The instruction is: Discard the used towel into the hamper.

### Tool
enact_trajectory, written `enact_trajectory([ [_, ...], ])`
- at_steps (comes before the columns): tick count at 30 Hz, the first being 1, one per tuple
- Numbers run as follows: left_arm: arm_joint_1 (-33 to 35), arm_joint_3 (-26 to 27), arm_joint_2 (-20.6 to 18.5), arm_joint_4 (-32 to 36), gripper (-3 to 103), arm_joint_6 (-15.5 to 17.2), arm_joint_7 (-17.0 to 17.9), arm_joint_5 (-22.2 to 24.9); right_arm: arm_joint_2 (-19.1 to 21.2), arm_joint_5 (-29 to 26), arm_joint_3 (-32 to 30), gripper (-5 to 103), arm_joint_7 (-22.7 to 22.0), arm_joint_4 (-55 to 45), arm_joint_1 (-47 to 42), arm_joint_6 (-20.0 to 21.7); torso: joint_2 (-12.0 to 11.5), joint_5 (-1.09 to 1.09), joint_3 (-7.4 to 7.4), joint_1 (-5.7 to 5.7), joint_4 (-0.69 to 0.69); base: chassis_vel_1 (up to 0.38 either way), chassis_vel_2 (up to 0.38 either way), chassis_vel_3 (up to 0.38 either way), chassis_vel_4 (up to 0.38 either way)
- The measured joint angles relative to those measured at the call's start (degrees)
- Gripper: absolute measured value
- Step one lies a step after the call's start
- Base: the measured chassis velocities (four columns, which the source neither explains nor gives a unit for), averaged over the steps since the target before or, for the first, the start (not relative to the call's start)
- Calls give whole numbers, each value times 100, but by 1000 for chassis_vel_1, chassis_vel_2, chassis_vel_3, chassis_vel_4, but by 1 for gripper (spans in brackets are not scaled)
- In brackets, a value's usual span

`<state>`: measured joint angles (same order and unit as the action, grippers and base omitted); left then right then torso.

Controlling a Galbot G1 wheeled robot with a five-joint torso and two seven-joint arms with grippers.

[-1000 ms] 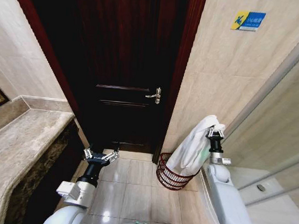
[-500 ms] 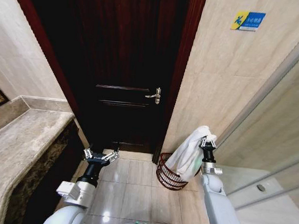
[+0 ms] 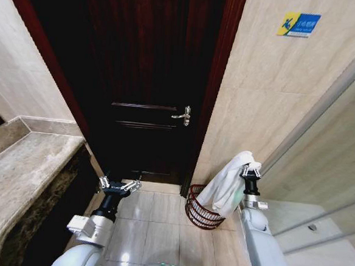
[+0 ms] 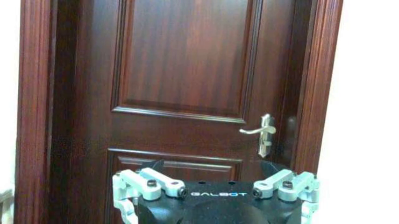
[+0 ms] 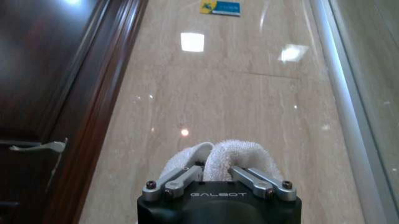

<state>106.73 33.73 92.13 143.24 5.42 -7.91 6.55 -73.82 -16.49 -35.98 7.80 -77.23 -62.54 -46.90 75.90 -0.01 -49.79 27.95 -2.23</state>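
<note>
So the right gripper (image 3: 250,173) is clamped on the top of the white towel (image 3: 230,184), which hangs down to about 7 o'clock of it, its lower end draped over the hamper (image 3: 201,214). That basket sits on the tiled floor (image 3: 152,228) by the door frame. The left gripper (image 3: 119,185) is parked low at 9 o'clock of the hamper, fingers spread wide, holding nothing, facing the dark wooden door (image 3: 151,76).

I count 1 towel (image 3: 232,179), 1 hamper (image 3: 201,214), 1 door (image 3: 151,76) w/ 1 handle (image 3: 183,114). 2 grippers: left (image 3: 119,185), right (image 3: 251,172). 1 blue sign (image 3: 299,24) on the wall. 1 counter (image 3: 22,171), as far as I can see.
</note>
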Motion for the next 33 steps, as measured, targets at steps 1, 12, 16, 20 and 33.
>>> enact_trajectory([
  [1, 0, 0, 0, 0, 100, 0, 0, 0, 0, 0, 0, 4, 0, 0, 0, 0, 0, 0, 0, 0, 0, -60, 45, 47, -53],
  [12, 0, 0, 0, 0, 100, 0, 0, 0, -94, 83, 72, 4, -175, 93, -124, 176, 0, -1, 1, -2, 0, -62, 71, 62, -61],
  [16, 0, 0, 0, 0, 100, 0, 0, 0, -123, 278, 72, 4, -430, 54, -208, 197, 0, 2, 1, -2, 0, -151, 161, 152, -144],
  [20, 0, 1, -1, 0, 100, 0, 0, 0, -74, 321, 60, 4, -575, 56, -206, 187, 0, 0, 1, -2, 1, -216, 187, 202, -194],
  [33, 0, 0, 1, 0, 100, 0, 0, 0, -322, 550, -103, 4, -1189, -1668, -1826, 630, -1, 2, 1, -2, 2, -156, 154, 151, -126],
])
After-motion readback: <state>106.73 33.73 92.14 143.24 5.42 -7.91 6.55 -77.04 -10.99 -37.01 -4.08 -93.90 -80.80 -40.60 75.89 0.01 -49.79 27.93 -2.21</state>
